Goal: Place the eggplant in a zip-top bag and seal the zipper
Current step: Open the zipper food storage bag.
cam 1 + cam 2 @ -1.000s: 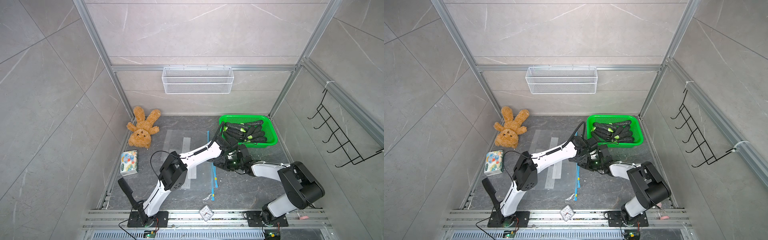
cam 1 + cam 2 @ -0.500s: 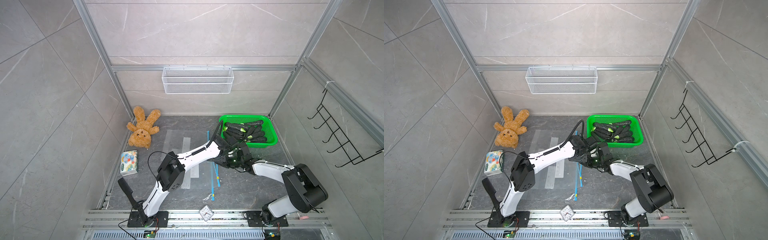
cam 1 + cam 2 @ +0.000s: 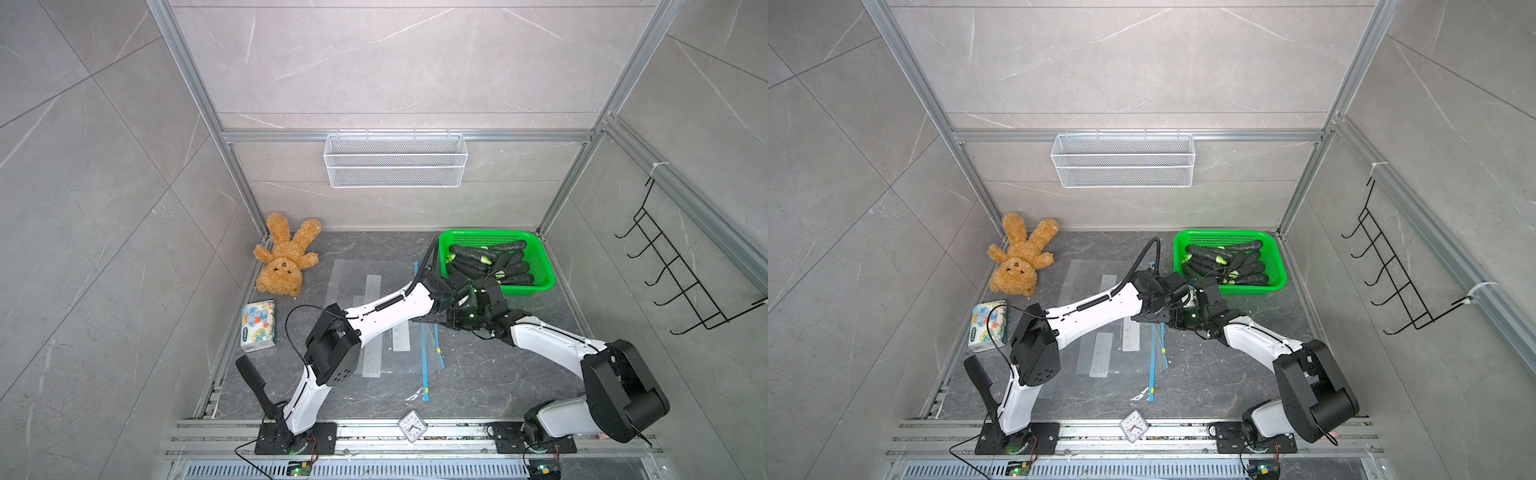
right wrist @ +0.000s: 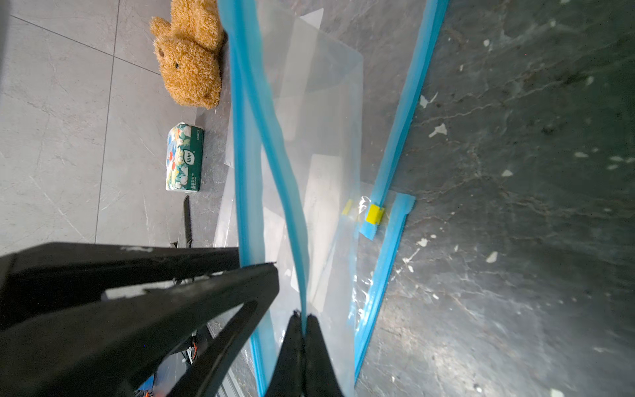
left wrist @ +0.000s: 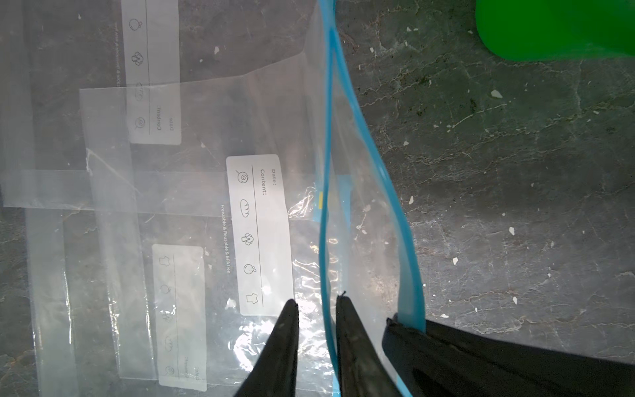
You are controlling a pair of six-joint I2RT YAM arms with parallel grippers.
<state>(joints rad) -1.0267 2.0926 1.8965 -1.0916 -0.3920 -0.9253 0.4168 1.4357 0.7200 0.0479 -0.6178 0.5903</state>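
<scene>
- Where the table lies nearest us, spare bags rest flat.
- Beyond them, right of centre, the left gripper, clenched a second ago, now has its jaws slightly apart around one blue lip of the bag: released.
- Just right of it, the right gripper, part open a second ago, is clenched on the other lip, so the mouth gapes.
- We judge the hold will pass to the left arm, freeing the right to fetch.
- Farther right, every eggplant lies in the basket; none is bagged.

grey marble-tile walls, aluminium frame, dark stone floor, white wire basket on back wall.
</scene>
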